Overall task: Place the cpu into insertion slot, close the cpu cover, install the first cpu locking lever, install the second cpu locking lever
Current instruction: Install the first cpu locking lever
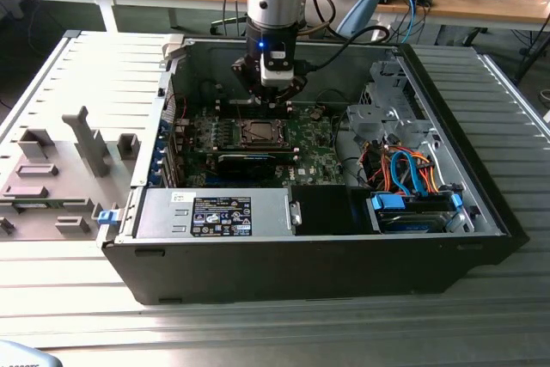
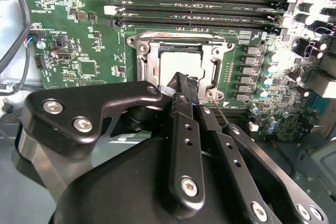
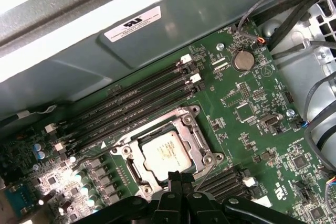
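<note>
One cpu (image 3: 164,152) lies flat, face up, seated in the insertion slot (image 3: 129,169), with the cpu cover (image 3: 184,121) closed as a frame around it. The arm hangs vertically over the motherboard (image 3: 252,124); the gripper (image 2: 181,83) points down at the socket's edge, fingers together, holding nothing. Four memory slots (image 3: 131,103) lie alongside.

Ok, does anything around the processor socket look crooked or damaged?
Nothing stands out. The cpu lies flat and square in the insertion slot, with the cpu cover down around it. The pincer hangs at the socket's edge.
</note>
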